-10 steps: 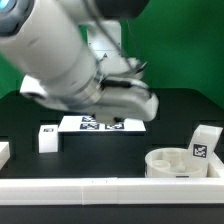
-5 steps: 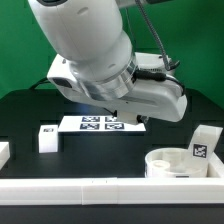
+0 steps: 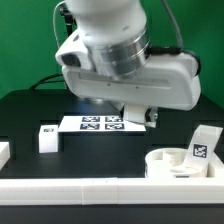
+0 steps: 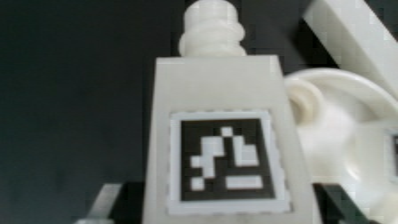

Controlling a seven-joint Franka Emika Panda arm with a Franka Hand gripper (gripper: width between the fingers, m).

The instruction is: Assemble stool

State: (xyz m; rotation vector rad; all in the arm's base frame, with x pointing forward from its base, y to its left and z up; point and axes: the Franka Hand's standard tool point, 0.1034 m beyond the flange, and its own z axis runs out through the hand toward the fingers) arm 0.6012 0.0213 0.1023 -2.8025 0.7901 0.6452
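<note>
Far left, a white piece [image 3: 3, 152] is cut off at the edge. The left leg [image 3: 46, 138] stands beside the marker board [image 3: 100, 123]. Below the arm [image 3: 120, 60] is the gripper [image 4: 222, 208], which is clenched on the held leg [image 4: 222, 120], raised left of the seat [image 3: 178, 163].

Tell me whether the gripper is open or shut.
Shut on a leg: the wrist view shows this tagged white block sitting tight between the fingers of the gripper.
</note>
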